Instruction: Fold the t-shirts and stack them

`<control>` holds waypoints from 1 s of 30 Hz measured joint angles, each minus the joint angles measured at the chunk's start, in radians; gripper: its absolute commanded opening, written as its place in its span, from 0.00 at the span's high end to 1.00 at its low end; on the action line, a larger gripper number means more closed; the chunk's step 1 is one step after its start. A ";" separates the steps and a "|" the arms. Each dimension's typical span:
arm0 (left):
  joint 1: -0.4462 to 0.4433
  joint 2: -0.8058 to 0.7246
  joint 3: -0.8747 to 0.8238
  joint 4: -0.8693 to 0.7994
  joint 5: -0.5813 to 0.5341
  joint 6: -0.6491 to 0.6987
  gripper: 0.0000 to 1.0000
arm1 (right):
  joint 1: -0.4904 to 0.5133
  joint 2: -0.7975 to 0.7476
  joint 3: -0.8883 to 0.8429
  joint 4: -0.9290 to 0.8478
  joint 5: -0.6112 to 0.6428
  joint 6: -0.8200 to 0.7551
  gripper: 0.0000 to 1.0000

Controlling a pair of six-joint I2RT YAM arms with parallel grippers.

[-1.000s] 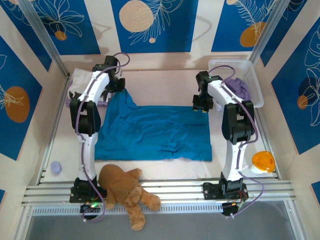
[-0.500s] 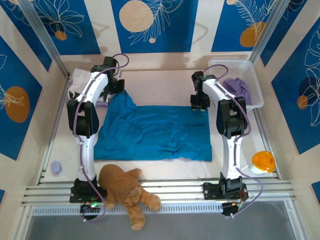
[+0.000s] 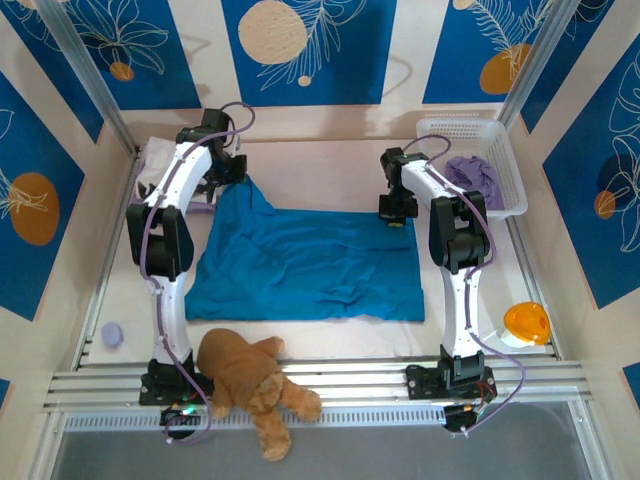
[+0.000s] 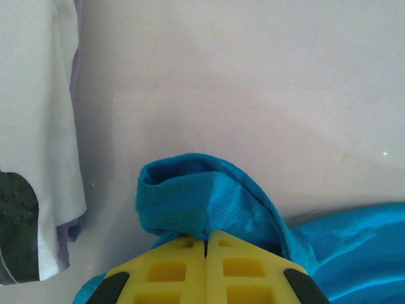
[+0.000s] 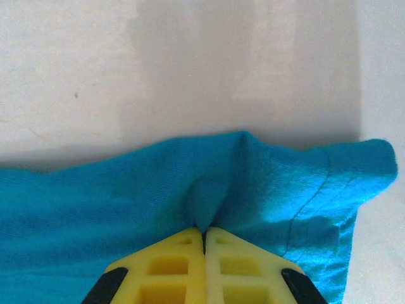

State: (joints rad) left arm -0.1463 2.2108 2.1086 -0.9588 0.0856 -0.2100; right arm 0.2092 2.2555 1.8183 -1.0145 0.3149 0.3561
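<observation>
Between blue walls (image 3: 95, 60), teal t-shirt (image 3: 310, 265) covers pale table (image 3: 320, 165).

Left arm (image 3: 160, 240), right arm (image 3: 456, 235) extended forward; both jaws pinched closed.

From where I stand, the left gripper (image 4: 205, 239) has its yellow fingers (image 4: 171, 269) pressed together on a bunched fold of the teal-blue t-shirt (image 4: 190, 196). The fold humps up just past their tips, and the rest of the shirt trails off to the lower right. At the left edge lies a white t-shirt (image 4: 38, 126) with a black blotch (image 4: 14, 221). A lavender cloth (image 4: 67, 235) peeks from under it on the pale table (image 4: 253, 82).
</observation>
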 measured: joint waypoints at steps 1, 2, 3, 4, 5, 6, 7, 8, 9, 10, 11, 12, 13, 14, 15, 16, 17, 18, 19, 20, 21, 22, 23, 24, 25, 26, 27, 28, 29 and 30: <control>0.001 -0.003 -0.001 0.000 0.000 0.000 1.00 | 0.000 0.000 0.006 -0.005 0.001 0.000 1.00; 0.002 -0.008 -0.004 0.000 0.000 0.000 1.00 | 0.000 0.000 0.014 -0.012 0.004 0.000 1.00; 0.004 -0.012 -0.007 0.000 0.000 0.000 1.00 | 0.000 0.000 0.024 -0.020 0.008 0.000 1.00; 0.006 -0.018 -0.011 0.000 0.000 0.000 1.00 | 0.000 -0.001 0.032 -0.025 0.010 0.000 1.00; 0.009 -0.025 -0.015 -0.001 0.000 0.000 1.00 | 0.000 -0.002 0.037 -0.027 0.012 0.000 1.00; 0.013 -0.034 -0.022 0.000 0.000 0.000 1.00 | 0.000 -0.006 0.039 -0.029 0.013 0.000 1.00; 0.017 -0.043 -0.029 -0.001 0.000 0.000 1.00 | 0.001 -0.010 0.039 -0.032 0.014 0.000 1.00; 0.023 -0.054 -0.037 -0.002 0.001 0.000 1.00 | 0.002 -0.016 0.039 -0.035 0.014 0.000 1.00; 0.030 -0.066 -0.047 -0.002 0.002 0.000 1.00 | 0.005 -0.025 0.038 -0.039 0.014 0.000 1.00; 0.036 -0.076 -0.058 0.000 0.005 0.000 1.00 | 0.007 -0.035 0.035 -0.040 0.015 0.000 1.00; 0.043 -0.090 -0.071 0.000 0.008 0.000 1.00 | 0.010 -0.051 0.028 -0.042 0.015 0.001 1.00; 0.050 -0.103 -0.084 0.000 0.012 0.000 1.00 | 0.014 -0.071 0.017 -0.042 0.015 0.001 1.00; 0.053 -0.115 -0.098 0.001 0.016 0.000 1.00 | 0.020 -0.089 0.006 -0.045 0.014 0.004 1.00; 0.057 -0.129 -0.114 0.002 0.019 0.000 1.00 | 0.027 -0.109 -0.007 -0.045 0.014 0.006 1.00; 0.060 -0.145 -0.135 0.003 0.023 0.000 1.00 | 0.036 -0.134 -0.027 -0.043 0.013 0.013 0.99; 0.060 -0.158 -0.154 0.006 0.026 0.000 1.00 | 0.044 -0.154 -0.047 -0.043 0.011 0.016 0.96; 0.060 -0.172 -0.177 0.010 0.031 -0.001 1.00 | 0.054 -0.178 -0.073 -0.043 0.005 0.021 0.91; 0.060 -0.188 -0.203 0.016 0.036 -0.001 1.00 | 0.063 -0.200 -0.098 -0.042 -0.008 0.025 0.85; 0.060 -0.200 -0.227 0.025 0.039 -0.001 1.00 | 0.070 -0.216 -0.122 -0.033 -0.026 0.029 0.78; 0.060 -0.214 -0.254 0.030 0.044 -0.002 1.00 | 0.079 -0.232 -0.150 -0.022 -0.054 0.027 0.75; 0.060 -0.224 -0.280 0.036 0.046 -0.002 1.00 | 0.088 -0.244 -0.175 -0.018 -0.080 0.023 0.73; 0.060 -0.232 -0.299 0.040 0.046 -0.005 1.00 | 0.096 -0.251 -0.192 -0.013 -0.101 0.021 0.71; 0.061 -0.240 -0.321 0.044 0.047 -0.008 1.00 | 0.104 -0.255 -0.207 -0.010 -0.121 0.017 0.70; 0.061 -0.246 -0.341 0.049 0.049 -0.009 1.00 | 0.112 -0.259 -0.222 -0.004 -0.141 0.016 0.69; 0.061 -0.254 -0.364 0.058 0.049 -0.013 1.00 | 0.116 -0.263 -0.232 0.000 -0.156 0.016 0.68; 0.062 -0.266 -0.394 0.067 0.050 -0.016 1.00 | 0.121 -0.270 -0.244 0.005 -0.170 0.016 0.67; 0.063 -0.280 -0.428 0.076 0.053 -0.019 1.00 | 0.124 -0.278 -0.251 0.004 -0.177 0.018 0.67; 0.063 -0.294 -0.459 0.085 0.054 -0.020 1.00 | 0.126 -0.289 -0.257 0.004 -0.182 0.020 0.66; 0.065 -0.308 -0.489 0.089 0.055 -0.021 1.00 | 0.123 -0.300 -0.261 0.003 -0.181 0.023 0.66; 0.066 -0.320 -0.514 0.095 0.057 -0.024 1.00 | 0.117 -0.310 -0.261 0.003 -0.180 0.027 0.66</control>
State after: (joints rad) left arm -0.0799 1.8908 1.5944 -0.8639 0.1429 -0.2337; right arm 0.3267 1.9453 1.5574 -1.0115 0.1349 0.3828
